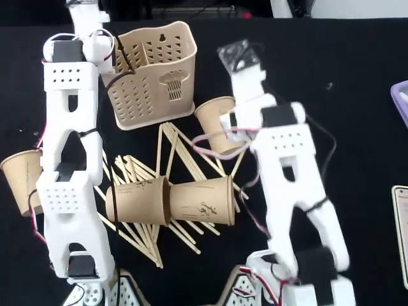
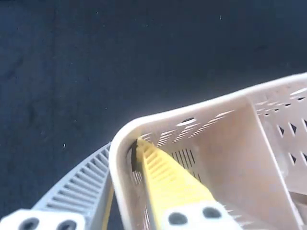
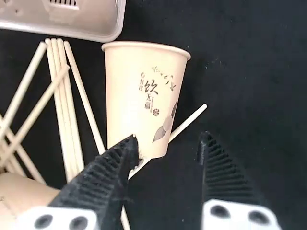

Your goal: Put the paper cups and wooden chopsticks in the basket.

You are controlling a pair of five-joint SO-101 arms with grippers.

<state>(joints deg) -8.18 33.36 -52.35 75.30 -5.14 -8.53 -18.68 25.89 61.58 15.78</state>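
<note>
The beige slotted basket (image 1: pixel 153 73) stands tilted at the back left. My left gripper (image 1: pixel 118 56) straddles its corner rim (image 2: pixel 158 122), with the yellow finger (image 2: pixel 163 177) inside and the grey finger (image 2: pixel 81 189) outside, shut on the wall. A paper cup (image 3: pixel 141 103) lies ahead of my right gripper (image 3: pixel 168 139), which hangs open above it. That cup (image 1: pixel 213 118) sits under the right arm, whose black camera mount shows beyond it. Two more cups (image 1: pixel 137 201) (image 1: pixel 204 201) lie on the scattered wooden chopsticks (image 1: pixel 167 153). Another cup (image 1: pixel 19 178) lies at the far left, partly behind the left arm.
The tabletop is black cloth. A purple object (image 1: pixel 401 99) and a flat card-like thing (image 1: pixel 401 223) sit at the right edge. Both arm bases (image 1: pixel 255 287) take up the front edge. Open cloth lies at the back right.
</note>
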